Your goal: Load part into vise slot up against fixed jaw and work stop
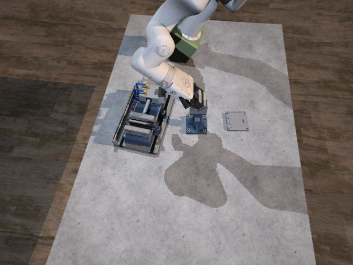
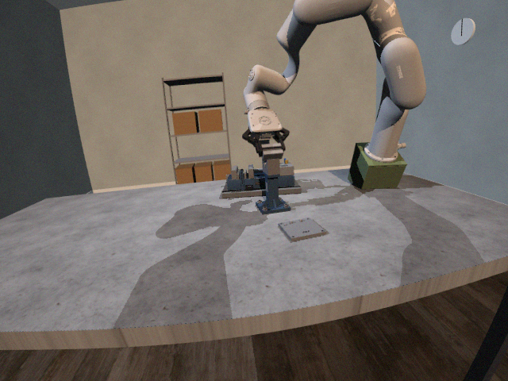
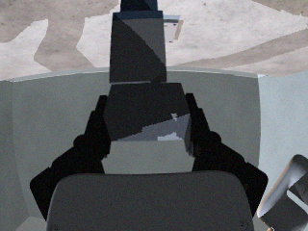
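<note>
My gripper [image 3: 146, 106] is shut on the part [image 3: 142, 99], a grey block, and holds it over the blue V-block [image 1: 196, 122]. In the exterior view the part [image 2: 271, 157] hangs just above the V-block [image 2: 271, 192], close to its top; I cannot tell if they touch. The gripper also shows in the top view [image 1: 198, 101]. The infeed plate [image 1: 236, 121] lies bare to the right of the V-block. The vise [image 1: 141, 121] stands to the left, jaws open, with the air cylinder's rod [image 1: 146, 106] at its far end. The part's slot is not visible.
The arm's green base [image 1: 186, 47] stands at the back of the table. The vise sits on a framed base plate with blue fittings [image 1: 139, 88] at its far corner. A shelf with boxes [image 2: 198, 128] stands by the far wall.
</note>
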Tool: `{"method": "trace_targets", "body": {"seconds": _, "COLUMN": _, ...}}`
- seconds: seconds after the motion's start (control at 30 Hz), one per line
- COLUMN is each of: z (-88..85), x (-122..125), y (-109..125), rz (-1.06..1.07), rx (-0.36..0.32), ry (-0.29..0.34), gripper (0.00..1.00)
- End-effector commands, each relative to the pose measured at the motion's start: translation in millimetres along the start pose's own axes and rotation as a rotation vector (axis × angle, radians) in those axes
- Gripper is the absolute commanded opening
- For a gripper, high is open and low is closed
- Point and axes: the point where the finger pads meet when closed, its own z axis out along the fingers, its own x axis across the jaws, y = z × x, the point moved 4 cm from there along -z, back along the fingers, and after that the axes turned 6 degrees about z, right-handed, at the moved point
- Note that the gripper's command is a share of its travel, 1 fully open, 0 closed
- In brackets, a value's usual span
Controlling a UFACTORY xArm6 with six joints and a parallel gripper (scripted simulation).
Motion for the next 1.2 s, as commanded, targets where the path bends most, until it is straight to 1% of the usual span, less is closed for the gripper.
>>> {"method": "trace_targets", "body": {"seconds": 0.0, "z": -0.3, "x": -1.2, "y": -0.4, "rz": -0.003, "rx": 0.001, "ry": -0.002, "gripper": 0.0}}
{"method": "trace_targets", "body": {"seconds": 1.17, "z": 6.3, "x": -4.6, "y": -10.1, "rz": -0.003, "rx": 0.001, "ry": -0.002, "gripper": 0.0}}
